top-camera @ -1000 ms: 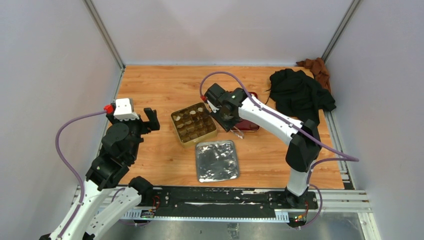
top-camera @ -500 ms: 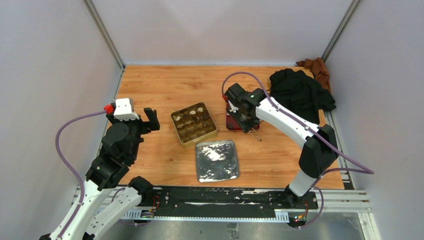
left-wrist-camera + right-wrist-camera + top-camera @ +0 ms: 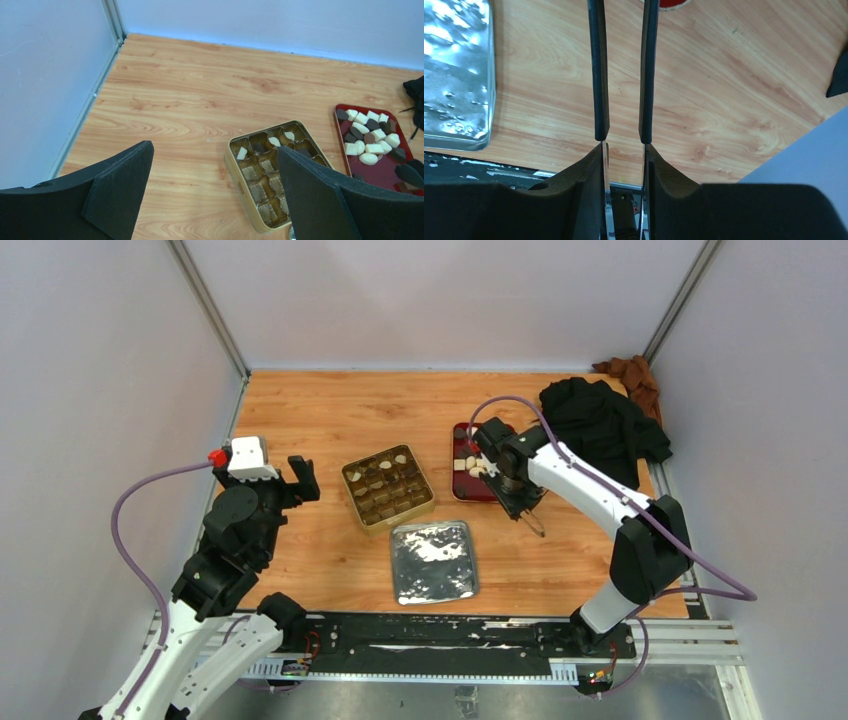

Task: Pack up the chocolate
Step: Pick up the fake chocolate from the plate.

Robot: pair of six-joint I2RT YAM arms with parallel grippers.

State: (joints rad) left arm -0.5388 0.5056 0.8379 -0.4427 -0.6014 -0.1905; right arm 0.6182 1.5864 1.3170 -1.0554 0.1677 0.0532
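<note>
Packing was under way, by my reading early. The gold tin (image 3: 239, 187) sat near the middle of the tabletop (image 3: 340, 410). Only a handful of its paper-lined cells showed a piece, a few cream-white and one or two dark; the other cells looked empty. Most of the chocolate (image 3: 372, 148) lay loose in the red tray (image 3: 382, 172) at 3 o'clock of the tin, more than a dozen white and dark chunks heaped toward its far end. A silvery tray (image 3: 433, 560) lay at 5 o'clock of the tin, apart from it, with nothing on it. The left fingers (image 3: 295, 170) were spread fully wide and held nothing, hovering at 9 o'clock of the tin, well apart from it. The right fingers (image 3: 584, 175) were part closed on a pair of tweezers (image 3: 597, 75), clamped near the base, and hung above bare wood at 5 o'clock of the red tray, just off its near edge. The tweezer arms stood a narrow gap apart, with nothing between them along the visible length. The tips were cut off in the wrist view and too small from overhead, so I could not tell whether a piece was carried. Left to do, as judged: move the bulk of the pieces cell by cell into the tin.
</note>
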